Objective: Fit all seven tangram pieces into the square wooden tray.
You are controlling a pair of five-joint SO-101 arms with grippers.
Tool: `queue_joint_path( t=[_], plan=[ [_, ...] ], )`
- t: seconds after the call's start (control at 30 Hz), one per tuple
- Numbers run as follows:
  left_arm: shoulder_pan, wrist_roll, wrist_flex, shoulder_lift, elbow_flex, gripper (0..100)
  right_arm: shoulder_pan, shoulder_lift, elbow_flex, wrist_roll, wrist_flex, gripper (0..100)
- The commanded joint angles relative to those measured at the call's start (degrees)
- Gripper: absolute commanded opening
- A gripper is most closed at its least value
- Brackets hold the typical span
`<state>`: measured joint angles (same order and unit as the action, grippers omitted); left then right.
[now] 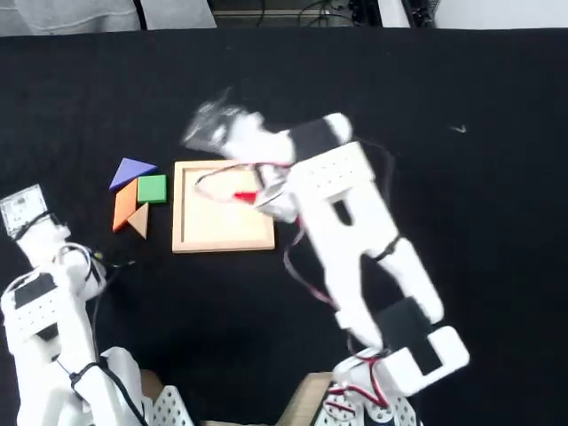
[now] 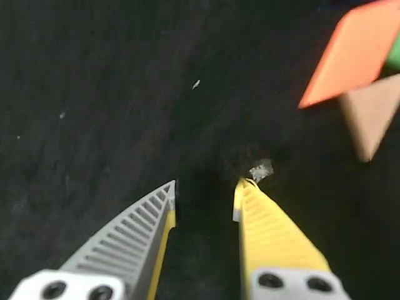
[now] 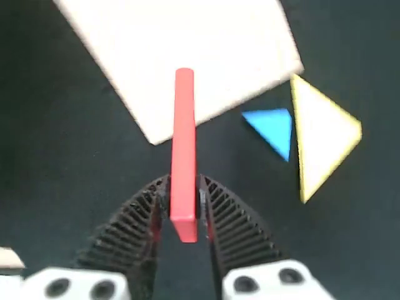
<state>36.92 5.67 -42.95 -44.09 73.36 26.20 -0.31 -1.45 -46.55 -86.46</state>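
The square wooden tray point(image 1: 222, 211) lies on the black table, and its floor is bare point(image 3: 181, 56). My right gripper point(image 3: 184, 184) is shut on a red piece point(image 3: 184, 150), held on edge over the tray's rim point(image 1: 246, 195). A blue triangle point(image 3: 272, 128) and a yellow triangle point(image 3: 319, 137) lie on the cloth beside the tray. Left of the tray sit a purple triangle point(image 1: 131, 170), green square point(image 1: 152, 188), orange parallelogram point(image 1: 125, 204) and tan triangle point(image 1: 138, 219). My left gripper point(image 2: 205, 187) stands open over bare cloth, short of the orange parallelogram point(image 2: 353, 53) and tan triangle point(image 2: 372, 115).
The right arm point(image 1: 355, 240) stretches across the table's middle and covers the tray's right side. The left arm point(image 1: 40, 302) sits at the near left corner. Black cloth extends far right and toward the back edge.
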Motion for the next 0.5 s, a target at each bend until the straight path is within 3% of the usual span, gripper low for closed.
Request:
queue_joint_path(
  t=[0.0, 0.2, 0.47],
  plan=[
    [1.7, 1.0, 1.6, -0.5, -0.2, 16, 7.9, 2.1, -2.4, -4.9, 6.2, 1.1],
    [1.4, 0.8, 3.3, -0.5, 0.3, 16, 10.6, 12.2, -2.9, -4.9, 15.9, 1.2],
    [1.2, 0.8, 3.8, -0.5, 0.6, 16, 11.2, 15.9, -2.4, -5.3, 20.8, 1.1]
  ],
)
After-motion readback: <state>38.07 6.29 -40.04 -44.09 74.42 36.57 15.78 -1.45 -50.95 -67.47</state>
